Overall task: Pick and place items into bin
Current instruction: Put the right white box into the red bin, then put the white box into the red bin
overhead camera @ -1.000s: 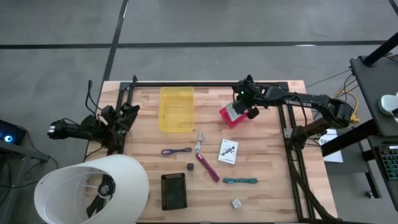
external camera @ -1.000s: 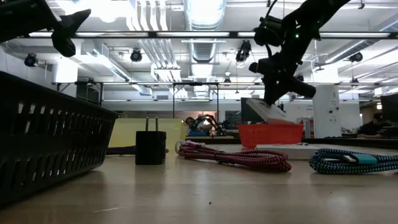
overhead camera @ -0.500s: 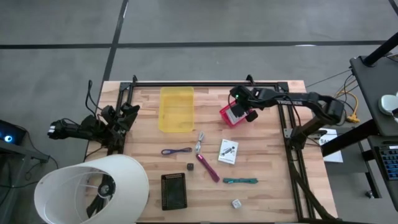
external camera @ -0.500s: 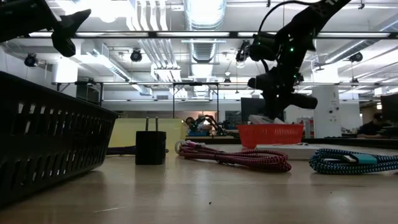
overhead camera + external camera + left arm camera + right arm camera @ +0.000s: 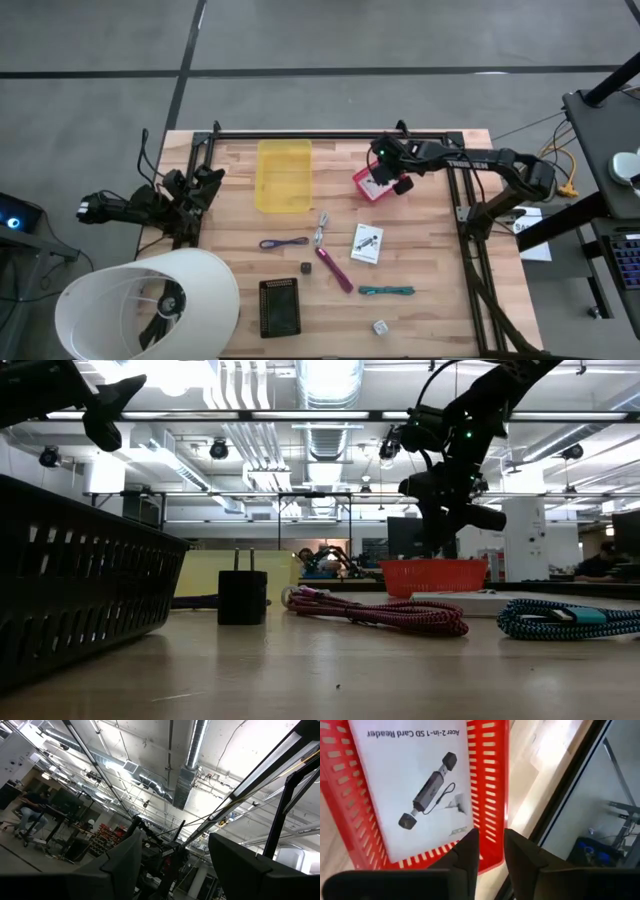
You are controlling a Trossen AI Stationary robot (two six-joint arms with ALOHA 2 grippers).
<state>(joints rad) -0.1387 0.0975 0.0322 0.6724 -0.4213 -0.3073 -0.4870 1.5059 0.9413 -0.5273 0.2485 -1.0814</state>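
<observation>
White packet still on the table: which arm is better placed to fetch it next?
Right. The right gripper hangs over the red bin, close to the white packet; the left gripper waits at the table's left edge, farther away.

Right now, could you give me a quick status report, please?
Right pincer empty over red bin. Packet lies in bin. Left pincer parked at table's left edge. Second packet on table.

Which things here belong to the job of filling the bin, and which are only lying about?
Job things:
red bin
packet in the bin
second packet
magenta cord
teal cord
purple cord loop
right pincer, above the bin

Lying about:
yellow tray
black basket
white lampshade
</observation>
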